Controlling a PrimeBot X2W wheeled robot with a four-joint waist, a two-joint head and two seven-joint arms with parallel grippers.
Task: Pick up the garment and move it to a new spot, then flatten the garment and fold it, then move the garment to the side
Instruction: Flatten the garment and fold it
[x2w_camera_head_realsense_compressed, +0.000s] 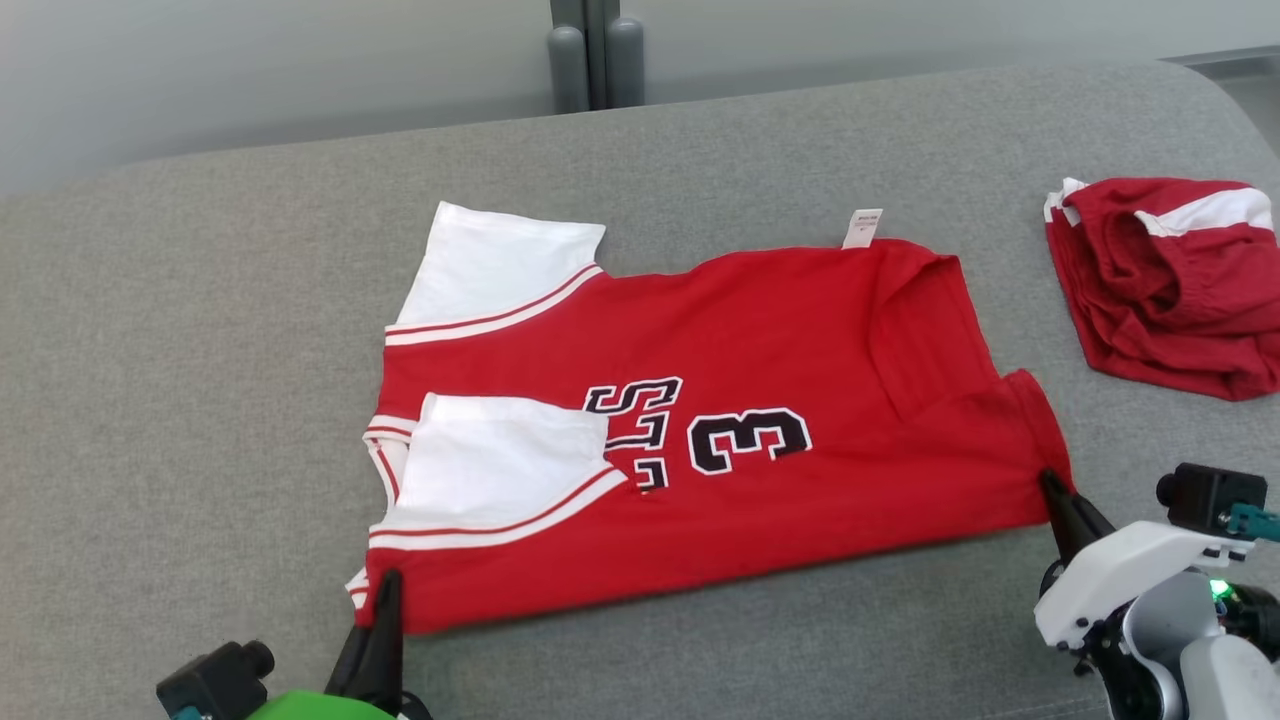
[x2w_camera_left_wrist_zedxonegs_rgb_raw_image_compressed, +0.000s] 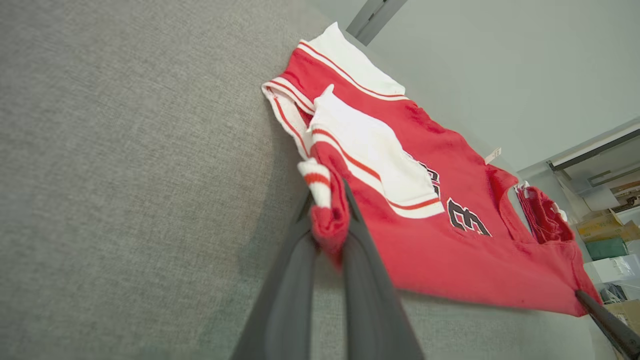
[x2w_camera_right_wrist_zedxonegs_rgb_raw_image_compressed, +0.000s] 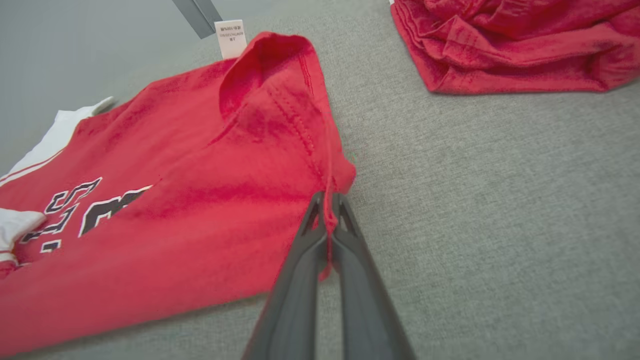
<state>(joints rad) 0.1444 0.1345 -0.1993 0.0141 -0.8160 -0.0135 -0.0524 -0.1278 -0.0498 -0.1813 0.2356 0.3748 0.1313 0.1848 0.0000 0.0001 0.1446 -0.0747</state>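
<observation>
1. Head view.
   - The garment (x2w_camera_head_realsense_compressed: 760, 480), a red jersey with white sleeves, is laid flat near the middle of the grey fabric-covered surface (x2w_camera_head_realsense_compressed: 200, 350). Its collar end is to the left and its hem to the right.
   - One sleeve is folded in over the body; the other juts out at the far left.
   - The left gripper (x2w_camera_head_realsense_compressed: 385, 590) is closed on the near collar-end corner. The right gripper (x2w_camera_head_realsense_compressed: 1050, 485) is closed on the near hem corner.
   - A second red garment (x2w_camera_head_realsense_compressed: 1170, 290) is bunched well apart at the far right.
   - The step is judged to be the straightening of the near edge, with the near edge to be laid down and let go.

2. Left wrist view.
   - The left gripper (x2w_camera_left_wrist_zedxonegs_rgb_raw_image_compressed: 326, 200) is seen pinched shut on a wad of red cloth and striped trim.
   - The hold is bunched, so an even lowering is advised, lest the folded-in sleeve be dragged open.

3. Right wrist view.
   - The right gripper (x2w_camera_right_wrist_zedxonegs_rgb_raw_image_compressed: 328, 200) is seen shut on a thin fold of the hem corner, with little cloth taken.
   - The grip is judged slight, so a slow lowering is advised.
   - Both corners should be set down and let go together, with the edge between them kept taut.
   - The edge should then be left on the near side, clear of the second garment.
</observation>
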